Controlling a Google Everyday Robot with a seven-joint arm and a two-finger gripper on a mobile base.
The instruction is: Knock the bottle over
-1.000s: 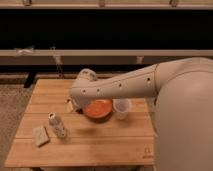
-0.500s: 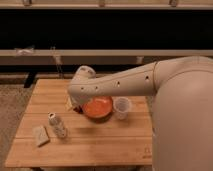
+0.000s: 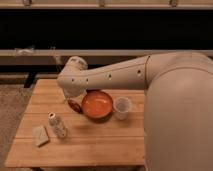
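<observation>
The gripper hung well above the table, just left of the bowl; its grip could not be told. The bottle stood upright nearer, seemingly apart from it, beside the block.

From where I stand, the robot's bulk fills the right side: a big, smooth, cream-coloured shoulder shell, rounded like a drum. Out of it one arm reaches sideways to the left, almost level and dipping only slightly along its length. It is a thick pale tube with a row of small dark holes along its side. It ends in a bulbous wrist, whose lighter cap stands up at the top. The gripper hangs just beneath that wrist, pointing downward at the arm's far end. It is mostly hidden under the wrist housing, in its shadow.
</observation>
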